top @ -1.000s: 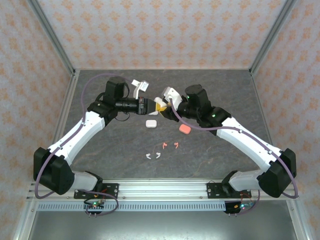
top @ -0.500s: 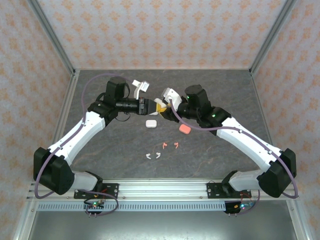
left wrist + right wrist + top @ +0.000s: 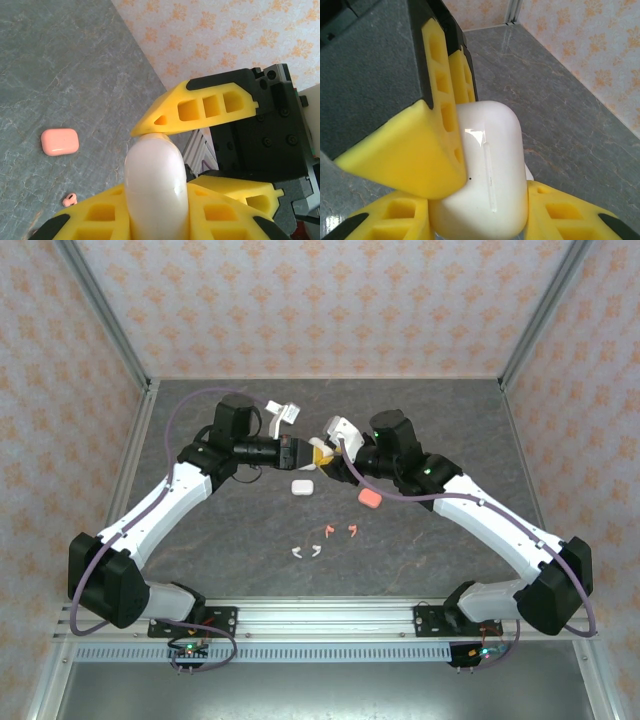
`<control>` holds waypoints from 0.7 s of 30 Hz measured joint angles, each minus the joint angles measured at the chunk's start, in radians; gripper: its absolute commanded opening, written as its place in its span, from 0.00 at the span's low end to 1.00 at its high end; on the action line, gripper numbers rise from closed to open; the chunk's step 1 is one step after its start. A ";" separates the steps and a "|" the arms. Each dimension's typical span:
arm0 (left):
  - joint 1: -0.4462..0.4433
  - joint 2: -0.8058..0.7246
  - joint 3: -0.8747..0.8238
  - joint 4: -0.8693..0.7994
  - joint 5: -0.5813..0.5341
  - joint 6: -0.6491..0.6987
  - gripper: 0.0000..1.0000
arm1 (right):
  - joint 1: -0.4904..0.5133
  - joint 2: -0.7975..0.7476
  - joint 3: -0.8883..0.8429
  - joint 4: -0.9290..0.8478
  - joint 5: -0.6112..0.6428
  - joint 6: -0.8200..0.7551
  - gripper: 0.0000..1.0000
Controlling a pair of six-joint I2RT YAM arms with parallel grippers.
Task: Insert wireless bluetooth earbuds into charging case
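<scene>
A white charging case (image 3: 492, 165) hangs above the table's back middle, gripped from both sides. My left gripper (image 3: 308, 452) is shut on it, and the case (image 3: 155, 175) stands up between its yellow fingers (image 3: 100, 220). My right gripper (image 3: 326, 451) is shut on the same case, its fingers (image 3: 560, 215) flanking the base. One left finger (image 3: 415, 155) presses the case's side. The case's lid looks closed. On the table lie two pink earbuds (image 3: 329, 531) (image 3: 352, 530) and two white earbuds (image 3: 297, 551) (image 3: 316, 549).
A second white case (image 3: 302, 485) lies on the grey table just below the grippers. A salmon-pink case (image 3: 370, 498) lies to its right, the same pink case (image 3: 60, 141) seen from the left wrist with a pink earbud (image 3: 69, 200) near it. Patterned walls enclose three sides.
The left gripper has closed slightly. Both grippers stay at the white case in the same spot, and nothing on the table has moved.
</scene>
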 measured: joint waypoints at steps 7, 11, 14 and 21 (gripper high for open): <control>-0.012 -0.063 -0.076 0.090 -0.074 0.020 0.11 | -0.003 -0.114 -0.099 0.015 -0.003 0.060 0.78; -0.013 -0.135 -0.163 0.190 -0.123 0.049 0.11 | -0.042 -0.217 -0.132 0.024 -0.056 0.135 0.80; -0.020 -0.195 -0.234 0.270 -0.159 0.091 0.05 | -0.107 -0.281 -0.166 0.080 -0.126 0.223 0.80; -0.080 -0.280 -0.308 0.396 -0.199 0.191 0.00 | -0.146 -0.303 -0.222 0.237 -0.260 0.425 0.77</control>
